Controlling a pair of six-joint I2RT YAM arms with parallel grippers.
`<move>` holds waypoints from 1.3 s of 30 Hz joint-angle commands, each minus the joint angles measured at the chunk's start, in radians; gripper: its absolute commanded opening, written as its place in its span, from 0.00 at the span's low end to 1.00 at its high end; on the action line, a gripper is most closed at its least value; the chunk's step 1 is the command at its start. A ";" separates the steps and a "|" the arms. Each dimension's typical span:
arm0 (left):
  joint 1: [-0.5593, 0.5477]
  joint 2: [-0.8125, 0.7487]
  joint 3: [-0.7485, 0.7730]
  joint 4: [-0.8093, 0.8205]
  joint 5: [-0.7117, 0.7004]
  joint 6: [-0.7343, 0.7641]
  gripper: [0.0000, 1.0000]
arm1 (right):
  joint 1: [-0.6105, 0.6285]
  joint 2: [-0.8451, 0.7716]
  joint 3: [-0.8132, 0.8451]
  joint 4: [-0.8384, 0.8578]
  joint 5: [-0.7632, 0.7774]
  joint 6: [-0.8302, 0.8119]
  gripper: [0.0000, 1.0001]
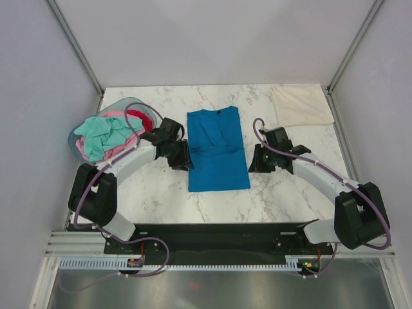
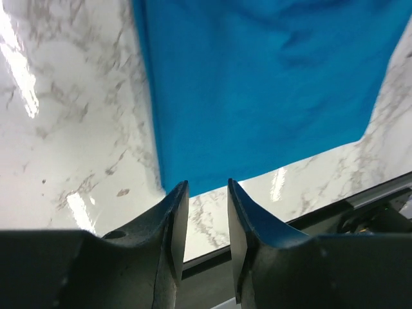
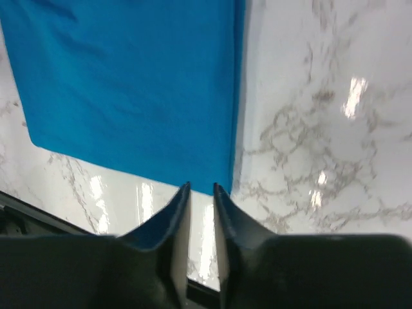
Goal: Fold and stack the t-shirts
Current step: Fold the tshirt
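I see the bright blue shirt (image 1: 217,149) lying flat at the centre of the glossy marbled table (image 1: 161,190), a long soft rectangle with shallow creases. My left gripper (image 2: 207,188) hovers beside its nine o'clock edge, jaws partly apart and empty. My right gripper (image 3: 201,188) is at the three o'clock edge, its jaws a narrow slit gripping nothing. A folded cream shirt (image 1: 301,106) lies at one o'clock. At ten o'clock an oval plastic basket (image 1: 129,102) holds a crumpled mint green shirt (image 1: 103,132) over pink cloth (image 1: 118,152) and red cloth (image 1: 144,120).
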 commanded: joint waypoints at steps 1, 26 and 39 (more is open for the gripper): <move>0.001 0.051 0.105 0.039 -0.010 -0.009 0.37 | -0.002 0.075 0.119 0.033 0.027 -0.048 0.19; 0.089 0.487 0.436 0.059 -0.103 0.037 0.34 | -0.080 0.635 0.518 0.150 0.044 -0.102 0.04; 0.090 0.376 0.501 -0.036 -0.062 0.073 0.44 | -0.089 0.531 0.504 0.092 0.091 -0.057 0.12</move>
